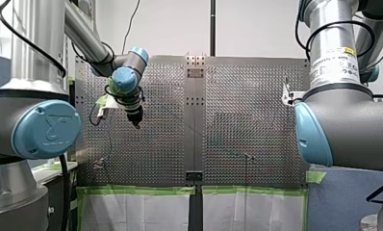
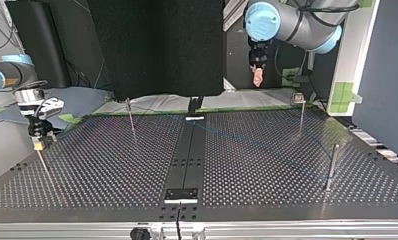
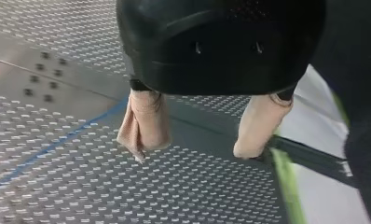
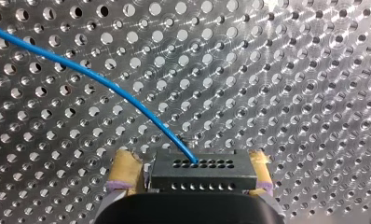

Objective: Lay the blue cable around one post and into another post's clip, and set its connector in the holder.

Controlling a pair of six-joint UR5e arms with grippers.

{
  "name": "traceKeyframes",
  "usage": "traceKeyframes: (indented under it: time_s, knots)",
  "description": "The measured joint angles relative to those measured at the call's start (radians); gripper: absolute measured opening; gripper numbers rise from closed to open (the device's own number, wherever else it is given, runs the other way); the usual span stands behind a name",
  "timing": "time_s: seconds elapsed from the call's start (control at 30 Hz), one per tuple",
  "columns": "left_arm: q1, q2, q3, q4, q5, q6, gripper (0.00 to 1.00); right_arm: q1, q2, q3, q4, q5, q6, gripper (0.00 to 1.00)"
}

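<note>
We find our right tool (image 4: pixel 193 161) clamped on the black connector (image 4: pixel 200 176), blue cable (image 4: pixel 104 84) trailing across the perforated desk (image 4: pixel 291 93). Our left tool (image 3: pixel 191 150) hangs above the desk, beige pads (image 3: pixel 146 123) parted.

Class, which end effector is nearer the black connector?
Right. My right end effector grips the connector between its yellow pads; my left end effector hangs open across the table, holding nothing.

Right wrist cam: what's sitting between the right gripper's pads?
The black connector, held between the yellow pads of my right gripper; the blue cable leaves it over the perforated table. The right wrist view shows it.
</note>
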Motion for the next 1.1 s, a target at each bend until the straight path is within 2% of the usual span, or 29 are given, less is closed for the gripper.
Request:
traceKeyframes:
  time_s: [0.1, 0.2, 0.53, 0.73, 0.9, 1.1]
  knots:
    - [-0.032, -0.032, -0.032, 0.032, -0.024, -0.013, 1.0, 0.0, 0.0, 0.0, 0.0, 0.0, 0.0, 1.0]
    - [-0.062, -0.062, -0.062, 0.062, -0.029, -0.017, 1.0, 0.0, 0.0, 0.0, 0.0, 0.0, 0.0, 1.0]
    - [-0.163, -0.163, -0.163, 0.163, -0.021, -0.039, 1.0, 0.0, 0.0, 0.0, 0.0, 0.0, 0.0, 1.0]
    - [-0.221, -0.221, -0.222, 0.222, 0.0, -0.059, 1.0, 0.0, 0.0, 0.0, 0.0, 0.0, 0.0, 1.0]
    - [-0.243, -0.253, -0.272, 0.272, 0.007, -0.087, 1.0, 0.0, 0.0, 0.0, 0.0, 0.0, 0.0, 1.0]
    - [-0.24, -0.259, -0.323, 0.33, 0.009, -0.105, 1.0, 0.0, 0.0, 0.0, 0.0, 0.0, 0.0, 1.0]
